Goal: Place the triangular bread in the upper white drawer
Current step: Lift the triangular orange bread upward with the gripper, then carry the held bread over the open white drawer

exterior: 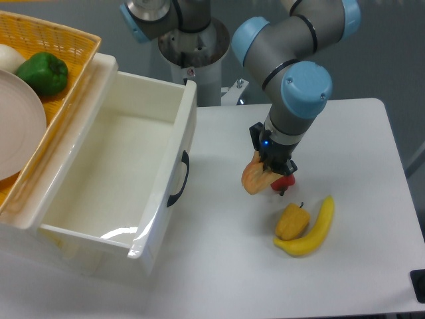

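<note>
The triangular bread (254,177), a golden-orange wedge with a tan crust, hangs tilted well above the white table. My gripper (267,167) is shut on its upper right part, pointing down from the grey and blue arm. The upper white drawer (154,161) stands pulled open to the left of the bread, its inside empty, its dark curved handle (178,179) facing the bread. A hand's width of table lies between the bread and the handle.
A small red object (285,181) sits right behind the gripper. A yellow-orange bell pepper (292,220) and a banana (312,230) lie in front of it to the right. A yellow woven basket (50,46) holding a green pepper (44,73) and a white plate (20,126) rests above the drawer's left side.
</note>
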You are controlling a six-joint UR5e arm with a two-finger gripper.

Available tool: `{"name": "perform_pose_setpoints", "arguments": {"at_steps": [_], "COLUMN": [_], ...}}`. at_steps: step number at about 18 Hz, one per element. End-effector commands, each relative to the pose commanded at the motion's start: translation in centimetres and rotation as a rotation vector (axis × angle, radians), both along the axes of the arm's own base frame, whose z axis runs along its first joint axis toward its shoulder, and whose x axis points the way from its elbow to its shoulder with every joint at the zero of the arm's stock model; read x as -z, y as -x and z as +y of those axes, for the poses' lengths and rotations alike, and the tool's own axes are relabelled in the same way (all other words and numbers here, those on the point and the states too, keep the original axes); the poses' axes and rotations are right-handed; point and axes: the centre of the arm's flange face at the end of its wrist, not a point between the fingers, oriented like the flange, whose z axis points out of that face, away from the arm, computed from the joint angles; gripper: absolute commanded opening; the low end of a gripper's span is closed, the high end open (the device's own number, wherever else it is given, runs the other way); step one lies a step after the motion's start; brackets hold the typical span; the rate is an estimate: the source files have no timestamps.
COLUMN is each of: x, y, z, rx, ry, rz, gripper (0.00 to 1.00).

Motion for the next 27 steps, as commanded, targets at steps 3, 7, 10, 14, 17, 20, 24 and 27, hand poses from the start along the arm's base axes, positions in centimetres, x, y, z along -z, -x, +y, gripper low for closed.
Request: {"name": "perform_pose_setpoints", "arguments": {"at_steps": [3, 7, 10, 14, 17, 20, 24, 27], "x": [-0.5, -1.7, -2.3, -3.9, -4.9, -6.4, -8.7, -11.5], "y": [0.0, 0.4, 0.5, 0.4, 0.1, -0.6, -2.0, -4.5], "z": [0.2, 0.5, 0.6, 1.2, 1.6, 1.8, 1.9, 1.7], "rx": [-0.009, -0.048, -0.076, -0.152, -0.232, -0.334, -0.445, -0.555], "ry": [-0.015, -0.027, -0.035, -0.092, -0.148, -0.201, -0.243, -0.257], "rz": [0.003, 0.016, 0.019, 0.009, -0.025, -0.059, -0.086, -0.089], "gripper": [0.02, 0.02, 0.02, 0.02, 0.03, 0.03, 0.03, 0.03]}}
